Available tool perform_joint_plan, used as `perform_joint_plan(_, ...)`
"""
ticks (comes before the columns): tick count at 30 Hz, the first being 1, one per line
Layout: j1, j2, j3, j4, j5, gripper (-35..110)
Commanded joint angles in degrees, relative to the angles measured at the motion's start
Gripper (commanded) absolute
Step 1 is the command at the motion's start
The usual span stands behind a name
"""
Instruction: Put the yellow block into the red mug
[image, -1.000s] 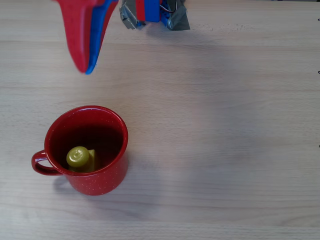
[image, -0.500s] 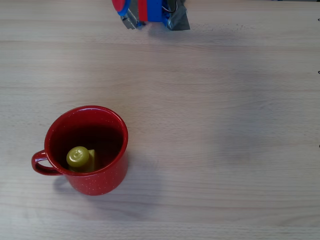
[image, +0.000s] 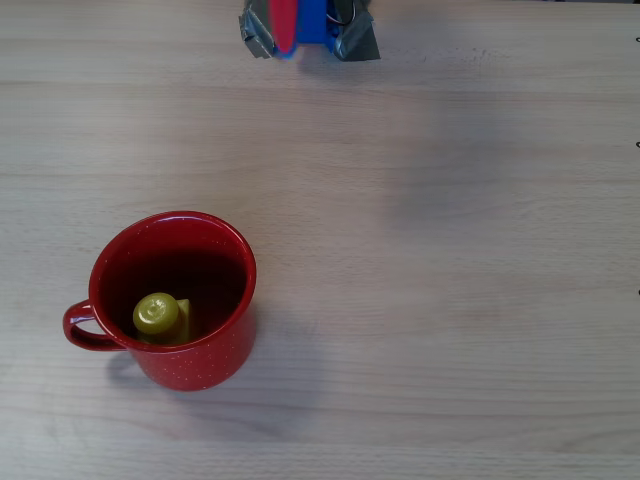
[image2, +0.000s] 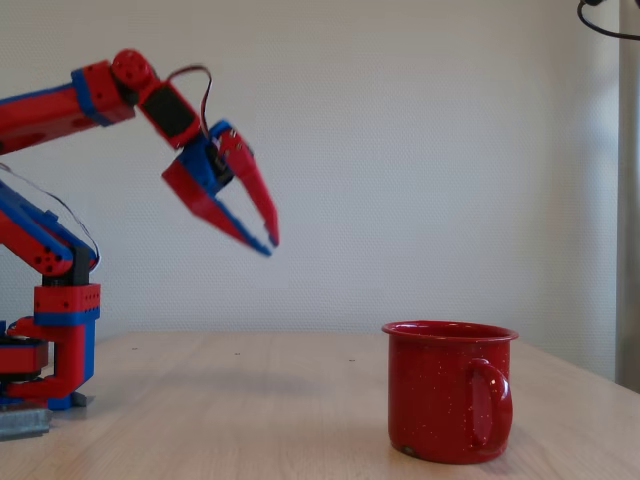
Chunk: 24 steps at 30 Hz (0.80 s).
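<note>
The red mug stands on the wooden table at the lower left of the overhead view, its handle pointing left. The yellow block lies inside it on the bottom, its round stud facing up. In the fixed view the red mug is at the right with its handle towards the camera, and its wall hides the block. My red-and-blue gripper hangs high in the air to the left of the mug, well clear of it. Its fingertips point down and to the right, almost touching, with nothing between them.
The arm's base is fixed at the top edge of the table in the overhead view, and stands at the far left as the arm's base in the fixed view. Bare wood surrounds the mug on every side.
The gripper has drawn back from above the table's upper left towards the base and left the overhead view. The mug and the block have not moved.
</note>
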Motion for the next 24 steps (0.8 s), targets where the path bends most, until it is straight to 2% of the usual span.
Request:
perform_joint_plan(1,-1.5,5.5,5.0,-2.2,-0.6,0)
perform_joint_plan(6,-6.2,16.0,17.5,-4.7,1.0,0)
perform_joint_plan(13,-6.2,28.8,33.3,-5.5,0.7,0)
perform_joint_plan(24,-4.4,37.4,44.2,-3.5,4.7,0)
